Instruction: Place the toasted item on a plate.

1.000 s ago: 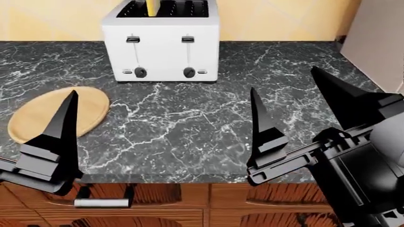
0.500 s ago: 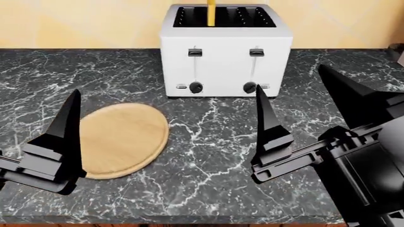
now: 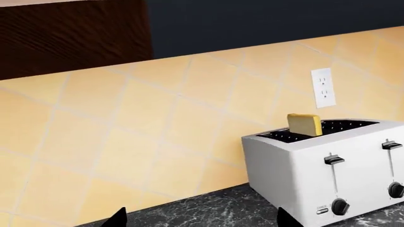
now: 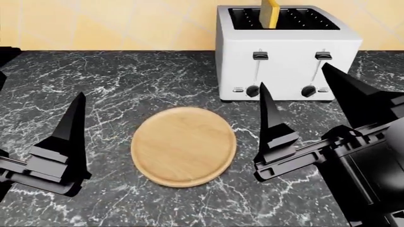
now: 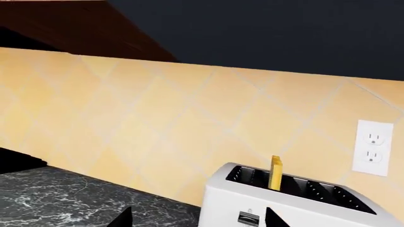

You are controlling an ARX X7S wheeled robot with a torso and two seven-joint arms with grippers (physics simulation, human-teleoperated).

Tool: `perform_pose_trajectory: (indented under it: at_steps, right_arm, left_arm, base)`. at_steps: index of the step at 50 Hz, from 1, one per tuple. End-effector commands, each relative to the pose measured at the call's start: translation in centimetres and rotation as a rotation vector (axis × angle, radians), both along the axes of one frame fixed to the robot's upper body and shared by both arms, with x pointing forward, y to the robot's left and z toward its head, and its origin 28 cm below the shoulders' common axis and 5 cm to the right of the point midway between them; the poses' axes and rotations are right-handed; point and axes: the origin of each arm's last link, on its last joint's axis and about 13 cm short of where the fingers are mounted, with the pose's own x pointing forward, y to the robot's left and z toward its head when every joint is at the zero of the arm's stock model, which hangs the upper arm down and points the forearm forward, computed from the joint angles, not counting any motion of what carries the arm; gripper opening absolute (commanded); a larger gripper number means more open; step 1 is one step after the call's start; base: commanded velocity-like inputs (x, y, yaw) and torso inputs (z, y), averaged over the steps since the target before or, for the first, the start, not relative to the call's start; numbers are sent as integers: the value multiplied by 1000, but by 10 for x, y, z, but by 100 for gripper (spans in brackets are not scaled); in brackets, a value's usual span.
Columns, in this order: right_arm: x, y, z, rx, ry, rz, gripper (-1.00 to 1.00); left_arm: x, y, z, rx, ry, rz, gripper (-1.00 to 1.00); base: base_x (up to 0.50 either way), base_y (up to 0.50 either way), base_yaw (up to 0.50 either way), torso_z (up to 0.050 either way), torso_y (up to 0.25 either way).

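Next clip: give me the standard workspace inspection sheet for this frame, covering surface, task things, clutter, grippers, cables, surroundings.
Surface: dark marbled countertop, no spills seen.
Task things: toasted item stands upright in a slot of the white toaster, poking above the top; wooden plate lies flat in front of the toaster and toward the robot's left, nothing on it.
Clutter: nothing seen.
Grippers: left gripper open, holding nothing, beside the plate; right gripper open, holding nothing, in front of the toaster.
Cables: nothing seen; no cord visible from the toaster.
Surroundings: yellow tiled backsplash with a white wall outlet above the toaster; dark wood cabinet overhead.
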Motion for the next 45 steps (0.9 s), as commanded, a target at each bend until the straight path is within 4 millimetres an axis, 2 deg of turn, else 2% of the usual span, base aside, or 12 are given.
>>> perform_pose_trajectory:
  at_steps: [1,14,22,30,38,45]
  right_arm:
    - [2,-1,0,18,2,-13,100]
    - [2,-2,2,57,2,-28,100]
    - [2,-2,1,52,9,-28,100]
    - [4,-2,1,58,26,-43,100]
    - [13,-1,16,55,29,-52,100]
    - [35,0,36,30,64,-72,100]
  left_arm:
    - [0,-1,-2,-5,1,-1,100]
    - [-1,-2,-3,-17,-10,-4,100]
    - [-1,-1,-3,-18,-11,-4,100]
    - [-1,-2,-3,-23,-14,-4,100]
    - [-1,-2,-2,-28,-20,-2,100]
    - [-1,-2,-2,-32,-23,-7,100]
  base:
    - [0,0,0,0,0]
    - [0,0,0,0,0]
    - [295,0,0,0,0]
    - [0,0,0,0,0]
    - [0,0,0,0,0]
    - [0,0,0,0,0]
